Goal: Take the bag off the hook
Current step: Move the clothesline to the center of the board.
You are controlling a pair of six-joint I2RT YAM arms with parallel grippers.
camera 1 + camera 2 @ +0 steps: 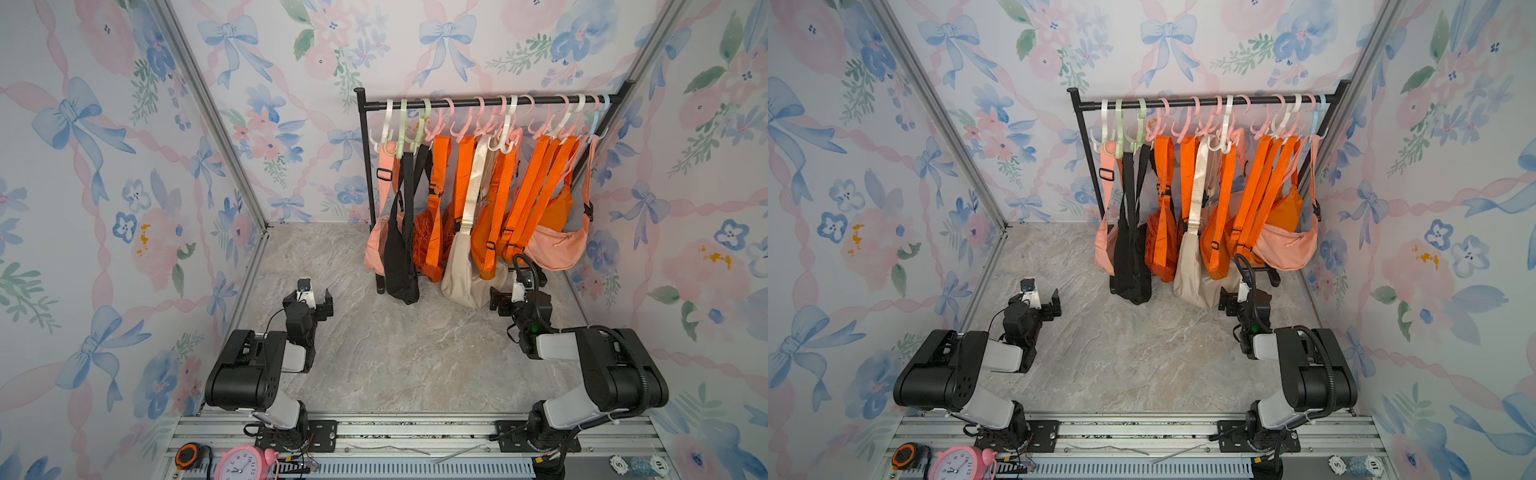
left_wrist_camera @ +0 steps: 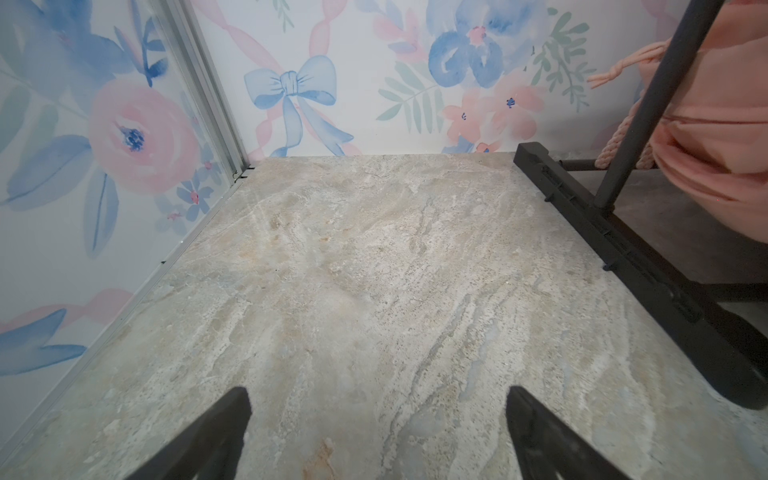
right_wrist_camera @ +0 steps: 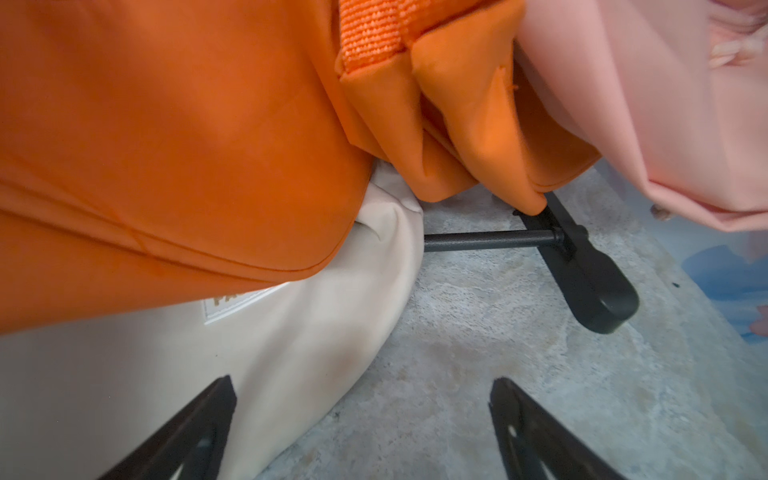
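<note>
Back right corner of the desk [image 1: 395, 353]: a black rack [image 1: 490, 102] with a row of plastic hooks [image 1: 508, 124] on its top bar. On the hooks, hung by their straps, side by side: a pink bag [image 1: 374, 249] at the left end, then a black bag [image 1: 399, 257], orange bags [image 1: 432, 232], a cream bag [image 1: 461, 274] in the middle, more orange ones, and a second pink bag [image 1: 557, 245] at the right end. None taken off yet. Cream bag hanging lowest, its bottom down near the desk. Right gripper [image 1: 517, 297] low near the right edge of the desk, just beside the cream bag, jaws spread wide, holding nothing. Seen from the right wrist: one black fingertip [image 3: 216, 399] in front of the cream cloth, touching or not, cannot tell. Left gripper [image 1: 309, 301] low near the left edge of the desk, well apart from the rack, jaws spread wide too, only bare desk between them. Past the front edge of the desk, on the metal rail: a pink clock [image 1: 241, 465] and a tape measure [image 1: 187, 455].
</note>
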